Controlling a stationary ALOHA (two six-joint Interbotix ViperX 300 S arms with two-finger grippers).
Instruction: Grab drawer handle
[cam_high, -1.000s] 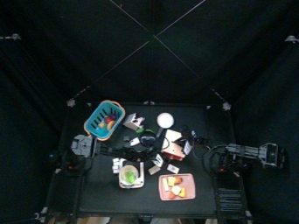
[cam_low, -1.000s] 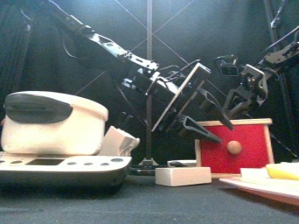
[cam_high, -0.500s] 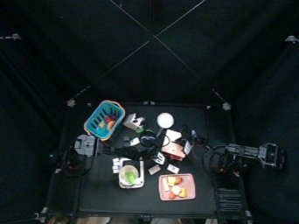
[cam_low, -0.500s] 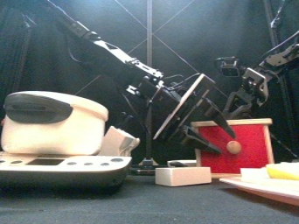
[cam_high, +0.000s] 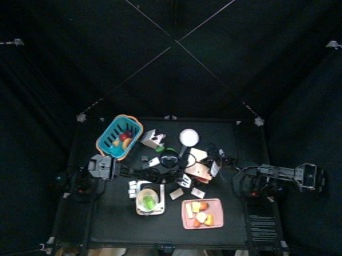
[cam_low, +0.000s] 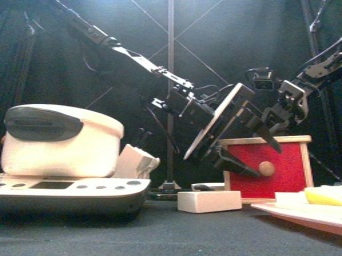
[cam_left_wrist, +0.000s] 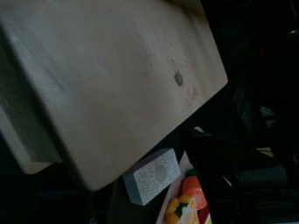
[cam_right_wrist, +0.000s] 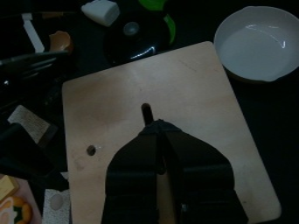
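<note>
The drawer is a red box (cam_low: 274, 170) at the front right, and its handle is a round wooden knob (cam_low: 267, 168) on the red face. Neither gripper touches that knob. A pale wooden board (cam_low: 221, 120) is the flat top of the box. It fills the left wrist view (cam_left_wrist: 105, 79). My left gripper (cam_low: 198, 112) sits at the board's left side, jaws spread open. My right gripper (cam_right_wrist: 147, 122) points at the board's face (cam_right_wrist: 187, 96), jaws drawn together over a short dark slot. Whether they pinch anything there is unclear. From the front the right gripper (cam_low: 267, 108) hangs above the box.
A white rice cooker (cam_low: 60, 135) fills the front left. A small white block (cam_low: 210, 200) and a plate of food (cam_low: 314, 205) lie at the front edge. A white bowl (cam_right_wrist: 260, 42), a blue basket (cam_high: 120, 135) and a green-filled bowl (cam_high: 148, 200) surround the work area.
The board has stayed about where it was. The left jaws have spread wider. The right jaws have closed down.
</note>
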